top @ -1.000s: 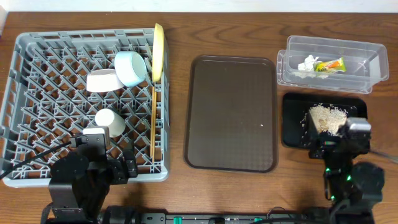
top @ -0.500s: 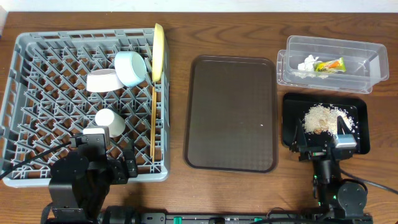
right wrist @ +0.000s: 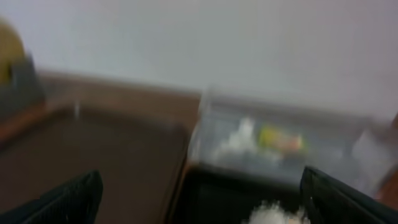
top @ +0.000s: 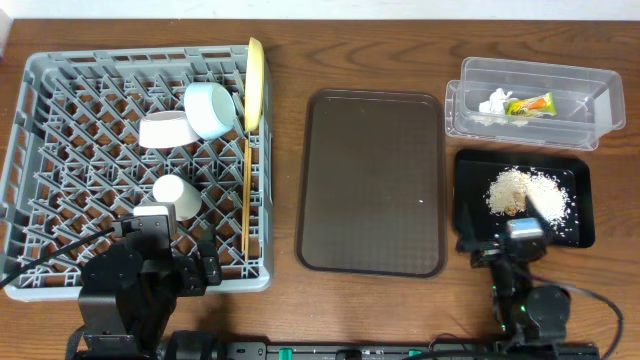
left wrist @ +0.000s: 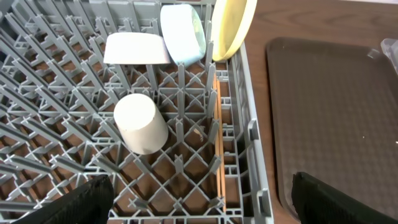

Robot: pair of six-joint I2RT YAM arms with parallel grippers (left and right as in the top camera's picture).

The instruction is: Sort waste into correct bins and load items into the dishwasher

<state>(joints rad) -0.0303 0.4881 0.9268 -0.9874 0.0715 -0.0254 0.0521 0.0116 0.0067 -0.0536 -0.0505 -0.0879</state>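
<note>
The grey dishwasher rack (top: 20, 150) holds the yellow plate (top: 253, 85) on edge, the light blue bowl (top: 212, 108), the white bowl (top: 163, 130), the white cup (top: 178, 196) and the chopsticks (top: 245, 200). My left gripper (left wrist: 199, 202) hangs open over the rack's near right corner, with the cup (left wrist: 140, 123) ahead of it. The clear tub (top: 580, 75) contains the tissue (top: 495, 102) and the wrapper (top: 530, 104). Rice crumbs (top: 527, 192) lie in the black tray (top: 475, 180). My right gripper (right wrist: 202, 199) is open and empty at the tray's near edge; its view is blurred.
A dark brown serving tray (top: 372, 180) lies between the rack and the bins. The left arm's base (top: 130, 290) and the right arm's base (top: 530, 305) sit at the table's front edge.
The right arm has drawn back toward the front edge, so the crumbs now show in full. The left arm has not moved.
</note>
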